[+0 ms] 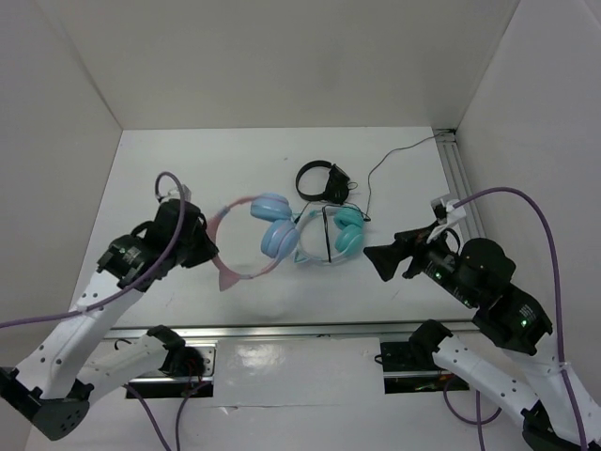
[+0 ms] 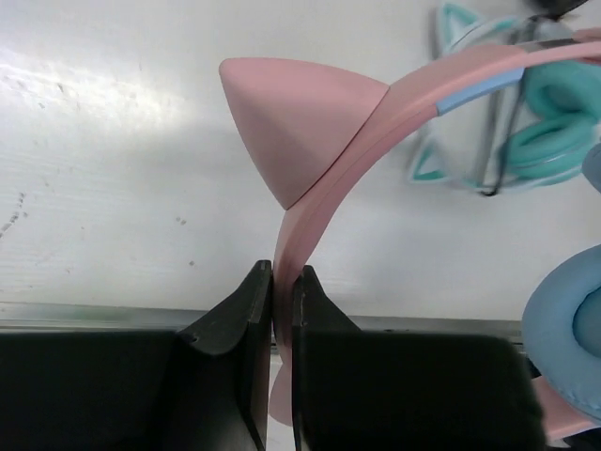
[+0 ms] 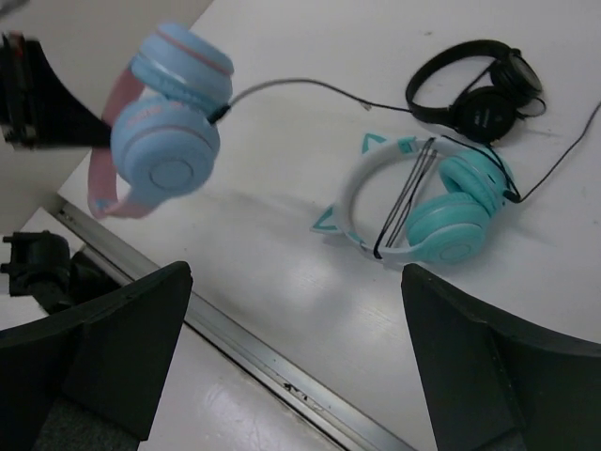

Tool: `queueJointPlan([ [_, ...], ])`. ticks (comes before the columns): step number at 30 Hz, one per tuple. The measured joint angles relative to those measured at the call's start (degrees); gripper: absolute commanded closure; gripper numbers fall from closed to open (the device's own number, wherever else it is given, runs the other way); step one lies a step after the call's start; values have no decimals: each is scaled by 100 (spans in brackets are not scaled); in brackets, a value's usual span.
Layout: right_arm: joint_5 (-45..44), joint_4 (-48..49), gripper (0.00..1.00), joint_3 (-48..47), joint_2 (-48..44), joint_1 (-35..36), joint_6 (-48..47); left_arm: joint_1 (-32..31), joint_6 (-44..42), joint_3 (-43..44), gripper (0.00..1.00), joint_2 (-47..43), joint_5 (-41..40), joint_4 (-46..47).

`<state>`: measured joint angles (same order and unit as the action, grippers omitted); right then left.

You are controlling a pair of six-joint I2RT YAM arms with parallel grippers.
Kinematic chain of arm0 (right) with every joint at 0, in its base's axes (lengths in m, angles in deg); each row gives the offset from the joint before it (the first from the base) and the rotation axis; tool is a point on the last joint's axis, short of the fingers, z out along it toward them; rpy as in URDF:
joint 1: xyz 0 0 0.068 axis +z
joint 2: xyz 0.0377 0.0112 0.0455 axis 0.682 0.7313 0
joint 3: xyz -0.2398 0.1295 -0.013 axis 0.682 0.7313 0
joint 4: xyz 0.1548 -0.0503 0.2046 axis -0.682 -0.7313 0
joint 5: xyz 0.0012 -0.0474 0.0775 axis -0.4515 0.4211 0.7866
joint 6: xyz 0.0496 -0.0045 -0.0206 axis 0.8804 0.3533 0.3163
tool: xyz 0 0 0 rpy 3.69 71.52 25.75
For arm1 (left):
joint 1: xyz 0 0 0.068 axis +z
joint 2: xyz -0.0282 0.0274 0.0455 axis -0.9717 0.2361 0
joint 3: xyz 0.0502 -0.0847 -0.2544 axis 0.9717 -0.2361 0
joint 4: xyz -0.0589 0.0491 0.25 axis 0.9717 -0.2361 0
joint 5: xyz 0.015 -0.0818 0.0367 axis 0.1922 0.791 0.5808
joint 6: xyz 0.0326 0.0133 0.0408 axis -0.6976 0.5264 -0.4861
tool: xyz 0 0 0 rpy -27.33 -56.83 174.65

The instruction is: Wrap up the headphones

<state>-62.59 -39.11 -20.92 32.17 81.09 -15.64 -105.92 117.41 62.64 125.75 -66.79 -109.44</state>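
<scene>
**Left gripper pinches pink headband**

Above the white table (image 1: 188, 169), the left gripper (image 2: 282, 274) at 9 o'clock is clenched on the band of the pink cat-eared headphones (image 1: 268, 230) near centre. The right gripper (image 1: 383, 259) at 3 o'clock is spread wide and holds nothing. The teal headphones (image 1: 340, 235) lie just beside the pink pair, toward 3 o'clock. The black headphones (image 1: 319, 178) lie toward 12.

Pastels and black against a white table (image 1: 160, 169).
The headphones (image 1: 274, 235): pink band and cat ears, light blue cups, thin black cable (image 3: 366, 101). Just right of them, a teal-cupped, white-banded pair (image 1: 346, 233); beyond them, an all-black pair (image 1: 317, 178).
</scene>
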Motion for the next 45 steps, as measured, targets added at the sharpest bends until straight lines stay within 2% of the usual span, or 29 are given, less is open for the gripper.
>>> queueJointPlan([
  [8,935,1947,0,717,-363,0,-533,-2,-973,3222,100,868,-866,-1231],
  [12,942,2804,0,789,184,-4,-837,-4,-1482,4575,100,1447,-883,-1600],
  [16,761,3484,0,894,1080,-7,-1141,-2,-1821,5469,100,1729,-702,-1849],
  [23,101,4404,3,1132,2129,-11,-1491,-2,-2114,5890,100,1720,-70,-2114],
  [25,15,4656,10,1143,2310,-37,-1572,-4,-2155,5960,100,1720,83,-2184],
  [26,-13,4798,22,1141,2411,-39,-1609,-4,-2197,6015,100,1720,146,-2223],
  [29,-2,5049,40,1143,2702,-94,-1657,-4,-2232,6205,100,1720,245,-2341],
  [32,160,5274,52,1279,2804,-122,-1633,-4,-2236,6352,100,1690,236,-2402],
  [37,680,5421,53,1714,2592,-125,-1578,-4,-2236,6454,100,1646,46,-2524],
  [38,800,5418,55,1803,2509,-125,-1574,-4,-2232,6457,100,1646,24,-2531],
  [40,966,5482,67,1958,2354,-125,-1554,-4,-2225,6457,100,1650,-17,-2557],
  [45,1187,5591,67,2212,2175,-125,-1453,-4,-2218,6457,100,1685,-157,-2590],
])
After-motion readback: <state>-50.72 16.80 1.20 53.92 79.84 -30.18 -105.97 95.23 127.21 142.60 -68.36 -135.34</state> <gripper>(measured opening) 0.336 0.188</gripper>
